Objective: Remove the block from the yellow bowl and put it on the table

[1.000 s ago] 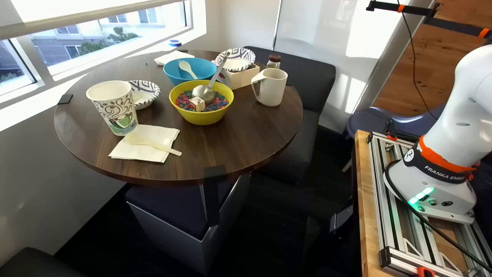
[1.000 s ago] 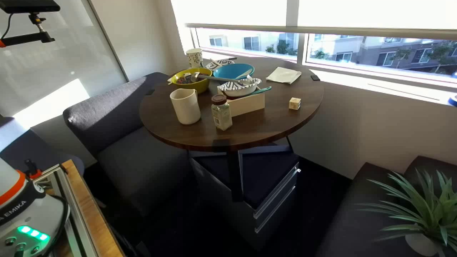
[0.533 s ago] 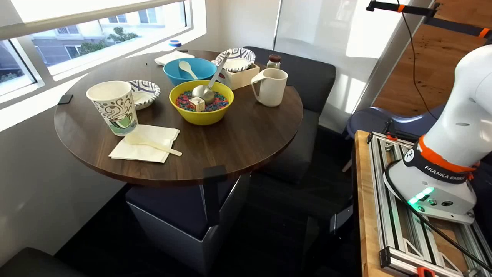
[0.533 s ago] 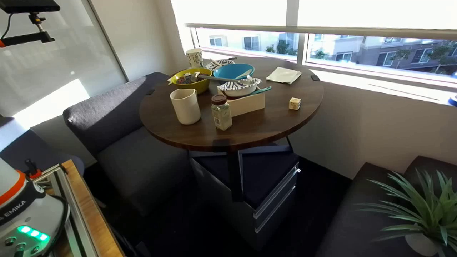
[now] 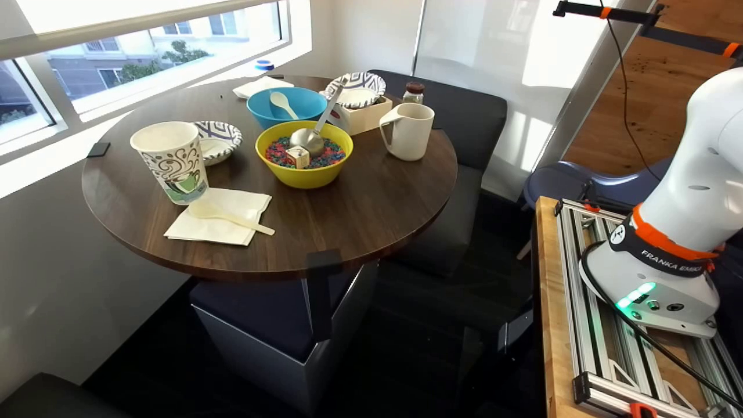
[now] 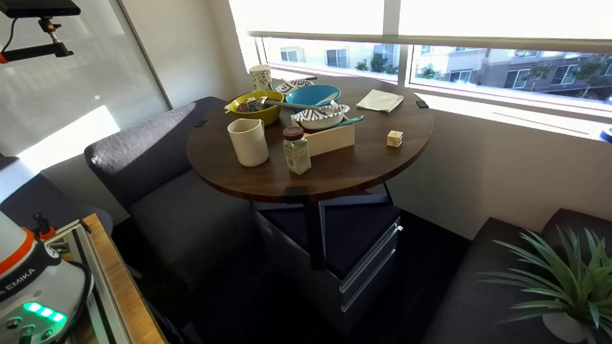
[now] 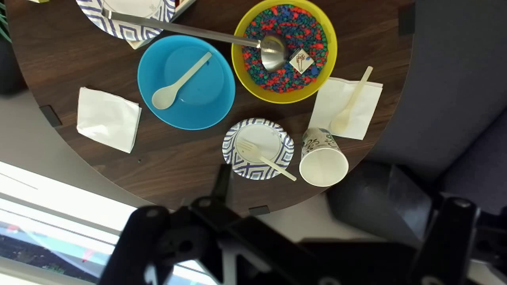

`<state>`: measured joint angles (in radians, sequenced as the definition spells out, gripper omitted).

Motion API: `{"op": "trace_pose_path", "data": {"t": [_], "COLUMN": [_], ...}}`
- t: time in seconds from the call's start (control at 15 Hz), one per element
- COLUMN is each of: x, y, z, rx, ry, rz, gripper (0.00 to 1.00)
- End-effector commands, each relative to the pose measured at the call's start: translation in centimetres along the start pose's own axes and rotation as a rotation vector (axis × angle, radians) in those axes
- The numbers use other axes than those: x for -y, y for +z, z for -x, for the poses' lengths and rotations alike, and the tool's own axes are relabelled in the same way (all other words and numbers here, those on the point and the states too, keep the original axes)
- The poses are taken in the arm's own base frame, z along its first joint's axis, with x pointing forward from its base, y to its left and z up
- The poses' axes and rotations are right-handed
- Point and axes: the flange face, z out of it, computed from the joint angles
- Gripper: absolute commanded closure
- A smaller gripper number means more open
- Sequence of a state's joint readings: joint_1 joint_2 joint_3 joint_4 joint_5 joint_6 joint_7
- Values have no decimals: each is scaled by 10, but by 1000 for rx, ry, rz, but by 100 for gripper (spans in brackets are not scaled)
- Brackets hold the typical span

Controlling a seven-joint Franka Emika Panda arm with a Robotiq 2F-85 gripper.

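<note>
Observed 1 white arm (image 5: 705, 162) in both exterior views, with 3 green base lights (image 6: 46, 313) lit. In wrist view, noted black gripper (image 7: 309, 186) with fingers (image 7: 222, 182) spread apart.

Looked like an eating corner, perhaps in an office, though could not be told for certain from one in a home. Was furnished with a round surface (image 5: 360, 223) laid with a yellow bowl (image 5: 306, 177), a paper cup (image 5: 180, 168), napkins (image 7: 107, 118) and pale spoons (image 7: 176, 86), with dark upholstered seats (image 6: 196, 220) near it and a drawer cabinet (image 6: 370, 266) under it. Included a whiteboard-like glossy panel (image 6: 95, 83), a potted plant (image 6: 569, 286), and a window (image 6: 405, 64) with a roller shade (image 6: 444, 21), facing buildings (image 6: 497, 67). Housed a robot arm (image 5: 705, 180) on a stand (image 5: 554, 302).
</note>
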<state>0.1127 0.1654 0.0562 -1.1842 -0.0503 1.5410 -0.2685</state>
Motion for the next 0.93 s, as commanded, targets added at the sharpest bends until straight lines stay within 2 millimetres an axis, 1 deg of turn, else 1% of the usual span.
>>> {"op": "trace_pose_path", "data": {"t": [0.0, 0.07, 0.13, 0.2, 0.27, 0.4, 0.53, 0.73, 0.87], "x": [0, 0, 2, 6, 10, 23, 37, 50, 57], "y": [0, 0, 6, 11, 22, 47, 81, 129, 156], "z": [0, 0, -1, -3, -5, -6, -5, -1, 4], "rx": [0, 0, -19, -37, -56, -65, -45, 18, 43], "ry": [0, 0, 90, 136, 202, 289, 379, 509, 548], "rz": [0, 0, 39, 4, 16, 23, 17, -17, -17], "gripper": [0, 0, 0, 0, 0, 0, 0, 0, 0]}}
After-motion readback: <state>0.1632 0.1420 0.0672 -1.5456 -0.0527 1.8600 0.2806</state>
